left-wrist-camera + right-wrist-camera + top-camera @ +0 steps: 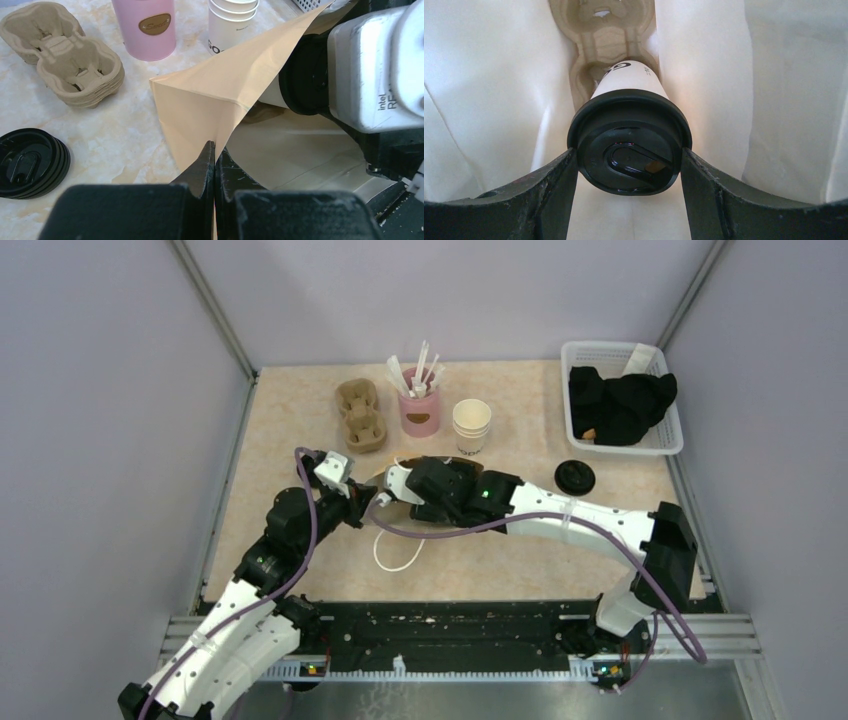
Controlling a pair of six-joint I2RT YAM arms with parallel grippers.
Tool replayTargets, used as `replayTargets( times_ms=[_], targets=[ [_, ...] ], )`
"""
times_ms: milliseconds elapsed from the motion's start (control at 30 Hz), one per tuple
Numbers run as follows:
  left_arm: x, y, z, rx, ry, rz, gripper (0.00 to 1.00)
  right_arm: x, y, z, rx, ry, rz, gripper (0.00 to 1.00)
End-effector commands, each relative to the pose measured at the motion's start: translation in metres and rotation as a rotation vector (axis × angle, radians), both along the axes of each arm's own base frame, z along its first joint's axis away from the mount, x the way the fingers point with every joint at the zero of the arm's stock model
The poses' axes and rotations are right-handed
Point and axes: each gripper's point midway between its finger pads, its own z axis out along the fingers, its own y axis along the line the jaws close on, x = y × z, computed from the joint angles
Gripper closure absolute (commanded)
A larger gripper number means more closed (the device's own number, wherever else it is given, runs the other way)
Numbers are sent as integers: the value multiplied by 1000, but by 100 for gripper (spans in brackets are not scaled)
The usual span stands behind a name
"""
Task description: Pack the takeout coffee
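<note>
A tan paper bag (215, 95) lies open on the table under both arms (385, 478). My left gripper (215, 150) is shut on the bag's left edge and holds the mouth open; it also shows in the top view (355, 502). My right gripper (626, 152) is inside the bag, shut on one takeout coffee cup (629, 82), white with dark lettering, with its fingers against the black lid (629, 145). The cup's base points at a cardboard carrier (589, 50) deep in the bag. The other lidded cup is out of view.
At the back stand a stack of cardboard carriers (362, 415), a pink holder with stirrers (420, 410) and a stack of lidless white cups (471, 426). Loose black lids (575, 477) lie at the right. A white basket (672, 440) holds black cloth. The bag's white handle loop (398, 555) lies nearer the arm bases.
</note>
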Motion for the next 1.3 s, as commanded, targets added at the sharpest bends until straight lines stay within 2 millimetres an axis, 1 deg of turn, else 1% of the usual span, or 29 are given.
replayTargets(
  times_ms=[0, 133, 300, 400, 600, 767, 1000, 1133, 1267],
  targets=[
    [-2, -1, -7, 26, 14, -16, 100, 2, -5, 16, 62, -23, -35, 68],
    [-2, -1, -7, 25, 14, -15, 100, 10, -4, 10, 97, -8, -58, 68],
    [-2, 1, -7, 34, 12, -10, 100, 13, -10, 1, 71, 12, -68, 68],
    [-2, 0, -7, 35, 15, -14, 100, 16, -12, -1, 72, 12, -73, 68],
    [-3, -2, -6, 31, 18, -23, 100, 25, -2, -5, 127, 19, -62, 68],
    [-4, -3, -5, 28, 27, -32, 100, 33, 2, -14, 135, 10, -56, 68],
    [-7, -5, -2, 17, 47, -43, 100, 42, 6, -30, 103, 15, -13, 68],
    [-9, -9, 3, 9, 79, -58, 100, 40, 11, -32, 114, 42, 8, 68],
    [-11, -9, 12, 4, 126, -54, 100, 33, 13, -25, 134, 88, 7, 68]
  ],
)
